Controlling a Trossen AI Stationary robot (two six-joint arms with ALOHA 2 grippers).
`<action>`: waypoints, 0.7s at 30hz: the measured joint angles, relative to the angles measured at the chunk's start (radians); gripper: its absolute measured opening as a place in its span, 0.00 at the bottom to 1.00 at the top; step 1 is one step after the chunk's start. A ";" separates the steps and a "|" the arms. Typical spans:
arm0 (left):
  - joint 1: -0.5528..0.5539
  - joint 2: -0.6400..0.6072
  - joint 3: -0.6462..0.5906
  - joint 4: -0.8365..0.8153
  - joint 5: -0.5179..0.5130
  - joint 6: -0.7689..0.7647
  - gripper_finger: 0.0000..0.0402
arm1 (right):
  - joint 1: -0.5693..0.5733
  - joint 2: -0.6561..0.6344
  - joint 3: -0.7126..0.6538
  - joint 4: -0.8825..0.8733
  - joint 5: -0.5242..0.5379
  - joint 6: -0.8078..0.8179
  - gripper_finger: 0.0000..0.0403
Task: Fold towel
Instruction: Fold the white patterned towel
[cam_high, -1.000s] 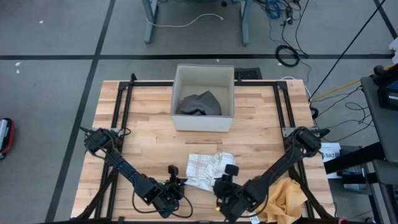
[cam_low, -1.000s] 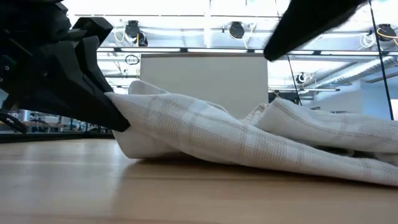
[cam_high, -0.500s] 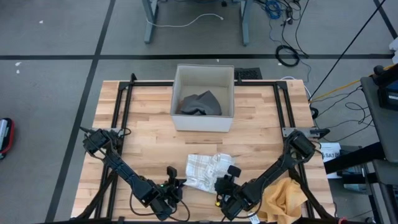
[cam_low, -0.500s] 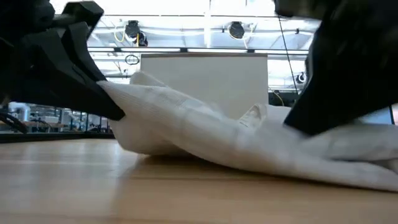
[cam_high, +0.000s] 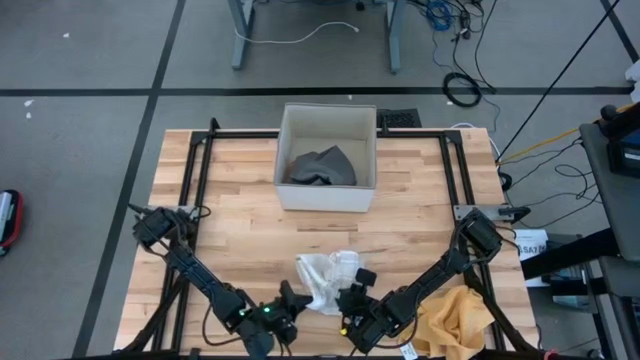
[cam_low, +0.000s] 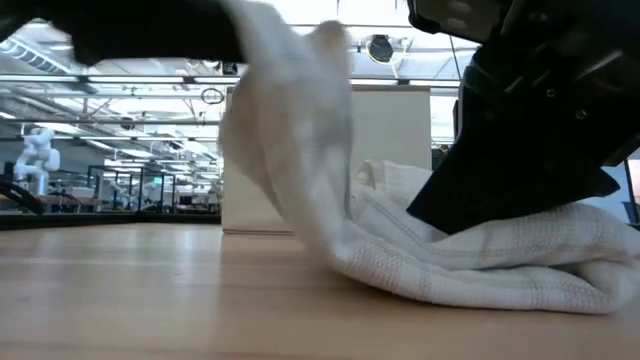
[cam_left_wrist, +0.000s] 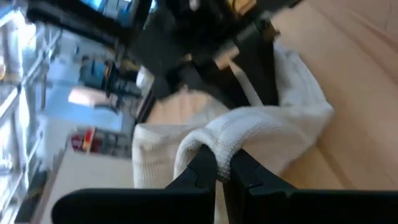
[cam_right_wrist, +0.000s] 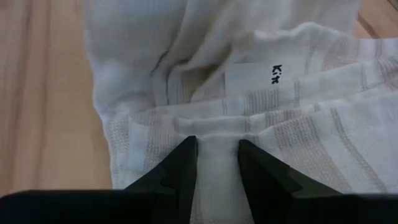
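Left pincer (cam_left_wrist: 216, 168) is clamped on a bunched edge of the towel (cam_high: 325, 275), lifting it off the surface (cam_high: 240, 200) so the cloth drapes down from my grip in the low view. Right pincer (cam_right_wrist: 214, 163) straddles a ridge of fabric near the label, fingers either side of it and, as far as I can tell, pinching it, low against the wood.

So I'd say we're at the folding stage. The towel is partly lifted, mid-fold, near the front edge of the surface, between my two arms, in front of the white box (cam_high: 327, 157) with the grey cloth (cam_high: 322, 165) in it. It already lies in folded layers.

Next I reckon I need to bring the left end over to the right and let go, to finish the fold. Yellow cloth (cam_high: 455, 318) off to the right is not my problem.
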 joint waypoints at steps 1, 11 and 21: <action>0.010 0.000 0.000 0.028 0.024 0.045 0.02 | 0.000 0.001 0.000 0.008 -0.003 0.000 0.28; 0.139 0.000 0.000 0.077 0.347 0.131 0.01 | 0.000 0.003 -0.002 0.075 -0.015 -0.042 0.28; 0.223 0.033 0.000 0.154 0.590 0.143 0.04 | -0.002 0.004 -0.002 0.113 -0.046 -0.078 0.28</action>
